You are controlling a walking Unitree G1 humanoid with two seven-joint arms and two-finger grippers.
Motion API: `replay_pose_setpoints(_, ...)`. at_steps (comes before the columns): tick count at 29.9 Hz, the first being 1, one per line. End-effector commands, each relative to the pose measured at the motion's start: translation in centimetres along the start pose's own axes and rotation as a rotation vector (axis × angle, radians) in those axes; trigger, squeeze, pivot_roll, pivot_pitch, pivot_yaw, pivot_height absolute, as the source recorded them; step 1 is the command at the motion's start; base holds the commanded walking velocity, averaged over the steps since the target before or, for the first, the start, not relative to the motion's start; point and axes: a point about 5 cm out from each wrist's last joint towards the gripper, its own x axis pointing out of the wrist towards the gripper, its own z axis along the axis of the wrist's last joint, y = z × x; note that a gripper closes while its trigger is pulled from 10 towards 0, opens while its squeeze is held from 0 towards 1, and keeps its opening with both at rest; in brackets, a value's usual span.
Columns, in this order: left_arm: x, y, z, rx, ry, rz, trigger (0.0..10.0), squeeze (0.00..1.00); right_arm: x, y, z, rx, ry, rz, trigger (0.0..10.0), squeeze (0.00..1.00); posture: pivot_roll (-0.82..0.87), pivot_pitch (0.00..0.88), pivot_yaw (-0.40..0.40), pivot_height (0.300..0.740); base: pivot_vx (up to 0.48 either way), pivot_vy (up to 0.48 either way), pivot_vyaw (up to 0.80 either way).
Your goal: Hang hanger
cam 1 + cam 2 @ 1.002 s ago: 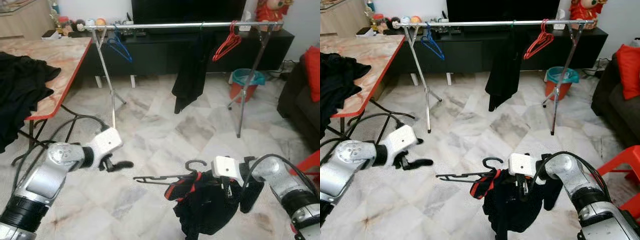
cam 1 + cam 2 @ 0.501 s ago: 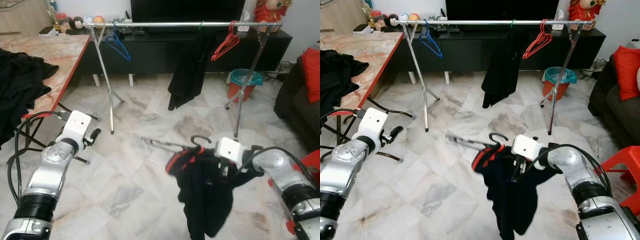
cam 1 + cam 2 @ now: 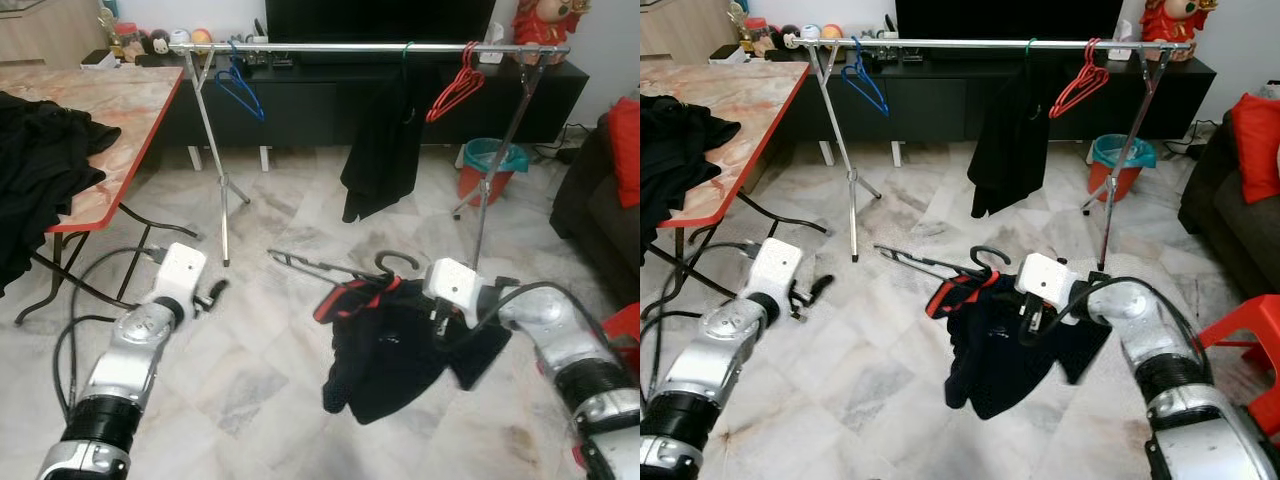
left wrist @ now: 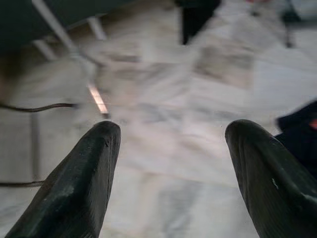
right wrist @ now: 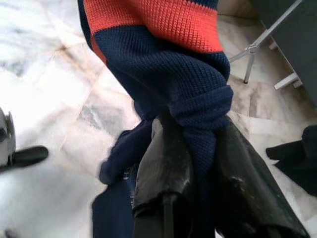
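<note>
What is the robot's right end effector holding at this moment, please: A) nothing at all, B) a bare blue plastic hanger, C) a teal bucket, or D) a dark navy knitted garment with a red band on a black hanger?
D: the right end effector is clamped on the dark navy knitted garment with a red band, which hangs from a black hanger held above the floor.

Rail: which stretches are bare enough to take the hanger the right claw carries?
The rail is bare between the blue hanger and the hung black garment, the widest gap. Crowded between that garment and the red hangers. The right claw grips the sweater on its hanger.
</note>
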Motion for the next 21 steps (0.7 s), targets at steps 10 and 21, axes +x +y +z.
replay_pose_setpoints(10, -1.5, -1.8, -3.8, -0.066, 0.06, -0.289, 10.0, 0.0, -0.2, -1.4, 4.0, -0.001, -0.215, 0.128, 10.0, 0.0, 0.1, 0.0, -0.007, 0.74, 0.0, 0.0, 0.0)
replay_pose_setpoints(21, -1.8, -4.5, -3.6, -0.136, 0.024, -0.51, 10.0, 0.0, 0.5, 0.0, 4.5, 0.007, -0.254, 0.282, 10.0, 0.0, 0.1, 0.0, -0.02, 0.74, 0.0, 0.0, 0.0)
